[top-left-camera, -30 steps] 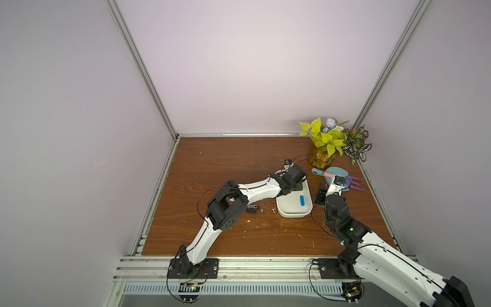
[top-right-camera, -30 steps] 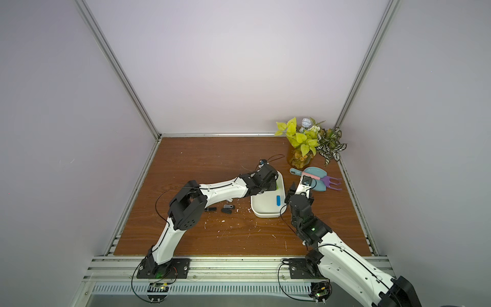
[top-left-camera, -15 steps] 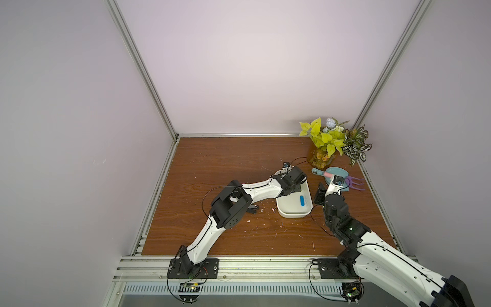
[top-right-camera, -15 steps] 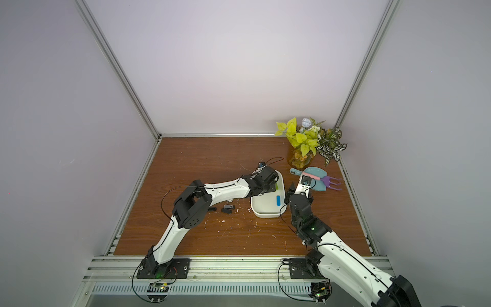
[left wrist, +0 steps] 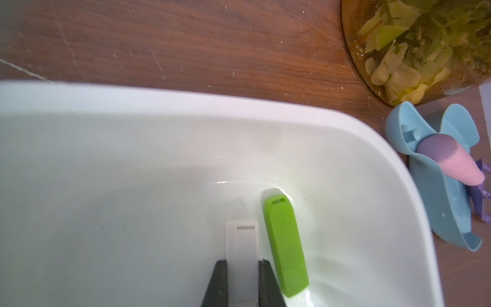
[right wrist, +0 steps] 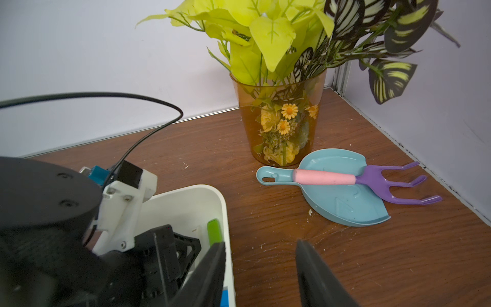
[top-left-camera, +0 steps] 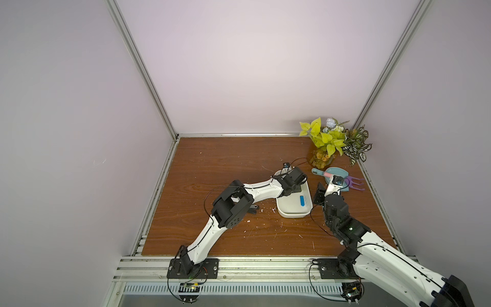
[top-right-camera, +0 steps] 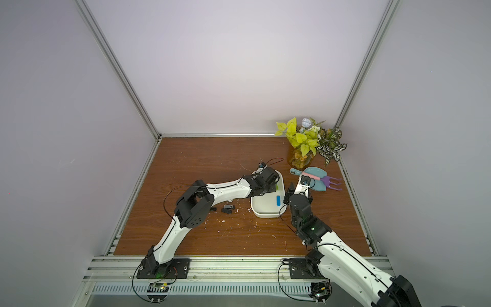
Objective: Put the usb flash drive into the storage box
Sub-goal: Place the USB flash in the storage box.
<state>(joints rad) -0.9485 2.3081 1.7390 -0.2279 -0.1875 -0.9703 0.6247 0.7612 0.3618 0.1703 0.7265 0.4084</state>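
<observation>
Right of the table's [top-left-camera: 212, 159] middle sits the white storage box [top-left-camera: 292, 214], and the left gripper [left wrist: 242, 262] reaches down into its far end. Its two black fingers [left wrist: 220, 279] are pressed against the sides of a white flash drive [left wrist: 241, 239], which pokes out beyond the tips just over the box floor; whether it touches the floor cannot be told. Just beside it a green flash drive [left wrist: 285, 244] lies flat on the floor of the box, close to the far right corner. A blue flash drive [top-left-camera: 302, 200] lies farther toward the near end, along the right wall.

Just right of the box hangs the right gripper [right wrist: 261, 245], its fingers apart with nothing between them: one is over the box's right rim [right wrist: 225, 212], the other over bare wood.

Farther right, a teal scoop [right wrist: 345, 204] lies on the table with a pink-handled purple rake [right wrist: 324, 180] across it. Behind them, in the far right corner, stands an amber cup of leaves and flowers [right wrist: 279, 119].

Left of the box, two small dark objects [top-right-camera: 226, 210] lie on the wood near the left arm, too small to make out.
</observation>
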